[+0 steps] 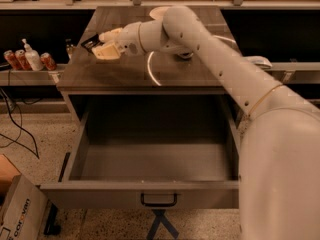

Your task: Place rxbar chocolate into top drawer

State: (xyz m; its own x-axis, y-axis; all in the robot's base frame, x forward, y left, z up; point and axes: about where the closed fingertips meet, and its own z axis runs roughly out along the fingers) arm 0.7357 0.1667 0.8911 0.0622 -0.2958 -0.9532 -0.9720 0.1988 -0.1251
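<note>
Holding the rxbar chocolate (90, 42) clamped in my gripper (96, 45) just above the countertop (125, 75), I log the grasp done. The top drawer (155, 161) stands open below; carry and release remain.

Rxbar chocolate (90, 41) in tool (100, 45); drawer (100, 188) open
</note>
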